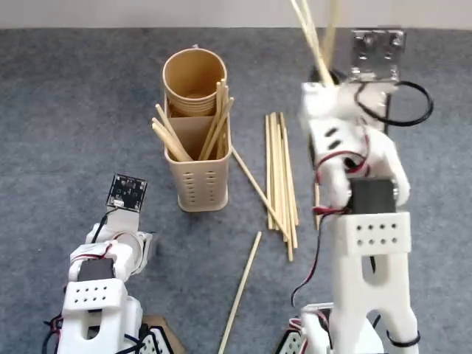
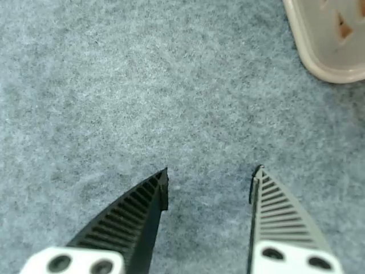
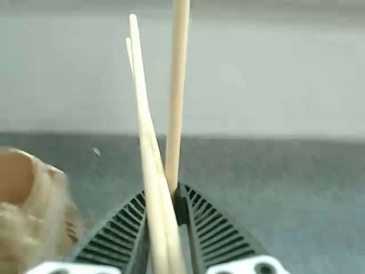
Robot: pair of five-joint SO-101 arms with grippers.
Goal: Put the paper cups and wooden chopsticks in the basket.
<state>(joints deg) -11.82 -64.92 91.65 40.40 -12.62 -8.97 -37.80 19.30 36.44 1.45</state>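
— The right gripper (image 3: 174, 191)?
— Clamped on a few wooden chopsticks (image 3: 153, 131), tips pointing up, raised to the right of the basket (image 1: 198, 184) and well apart from it.
— The left gripper (image 2: 210, 177)?
— Jaws spread with nothing between them, low over the carpet (image 1: 74, 110) near the basket's left side.
— Inside the basket?
— Stacked paper cups (image 1: 193, 81) in the far compartment, leaning sticks (image 1: 177, 136) in the near one. A loose bundle (image 1: 280, 177) lies just right of the basket.
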